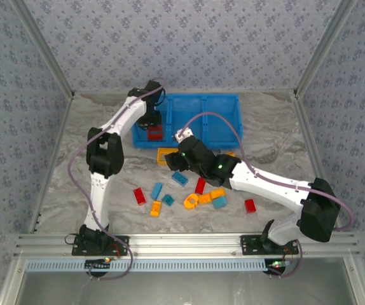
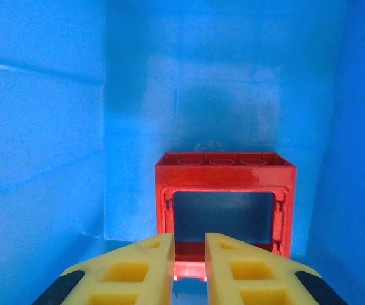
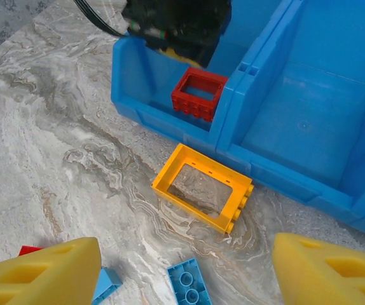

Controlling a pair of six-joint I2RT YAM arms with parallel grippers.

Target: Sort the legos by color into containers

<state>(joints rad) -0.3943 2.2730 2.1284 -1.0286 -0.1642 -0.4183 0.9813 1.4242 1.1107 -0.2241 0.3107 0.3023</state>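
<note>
Top external: marble table (image 1: 278,127), blue bin (image 1: 224,121) at 12 o'clock, three compartments side by side

Left gripper (image 2: 189,238) is down in the 9 o'clock compartment. Left wrist shows its yellow fingers (image 2: 151,260) with a narrow gap and the red frame's near wall in that gap. It's being let go

Right gripper (image 3: 187,254) hangs over the table at 6 o'clock of the bin, fingers spread wide, nothing between them

Yellow frame (image 3: 201,187) lies flat on the table just beside the bin's near wall, at 6 o'clock of the divider

Red frame (image 3: 198,94) is inside the 9 o'clock compartment, near its front wall

Loose legos (image 1: 180,178) are scattered at 6 o'clock of the bin: red, blue, orange; one red brick (image 1: 250,205) sits apart at 4 o'clock
</note>
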